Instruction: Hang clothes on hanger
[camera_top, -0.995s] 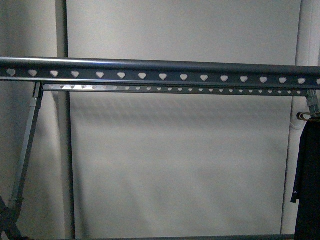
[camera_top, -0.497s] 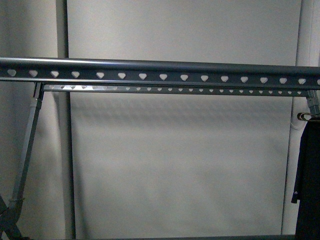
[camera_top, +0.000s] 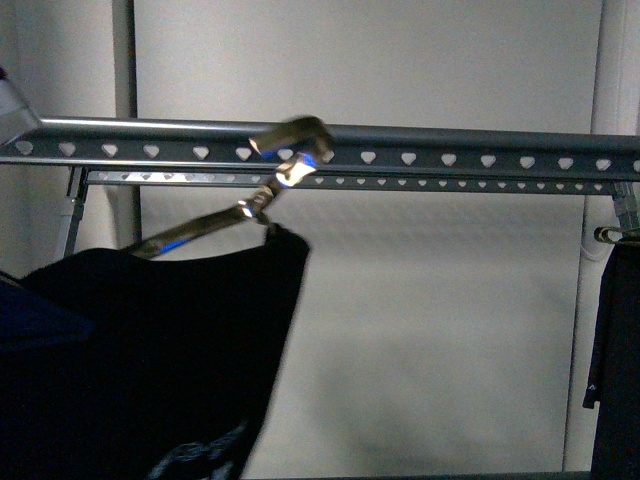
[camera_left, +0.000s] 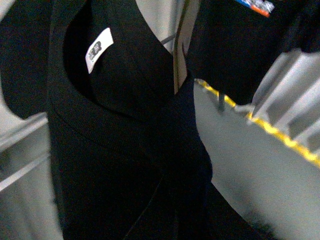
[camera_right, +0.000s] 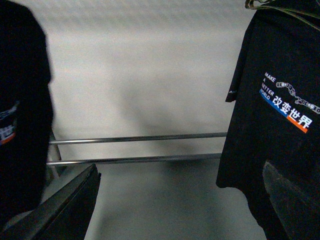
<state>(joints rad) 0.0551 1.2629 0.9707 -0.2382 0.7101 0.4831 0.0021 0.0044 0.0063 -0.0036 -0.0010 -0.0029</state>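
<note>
Front view: rack rail, with its row of heart-shaped holes, runs across the upper part of the frame from edge to edge. Black T-shirt fills the lower left, below the rail, on a small hanger. The hanger is tilted. Its hook is blurred and up at the rail, just left of centre; cannot tell whether it is over the rail or only in front of it. A second shirt hangs at the right edge, well apart from the T-shirt.

Left wrist view: T-shirt collar with a white label fills left and centre. Left gripper's fingers cannot be made out against the dark cloth, so I cannot tell its state.

Right wrist view: right gripper is spread wide with nothing between; dark fingers show at lower left and lower right. The T-shirt is at the left edge. The second shirt at right shows white lettering, a chain graphic and a blue-orange stripe. Two lower bars cross the centre between the shirts.
</note>
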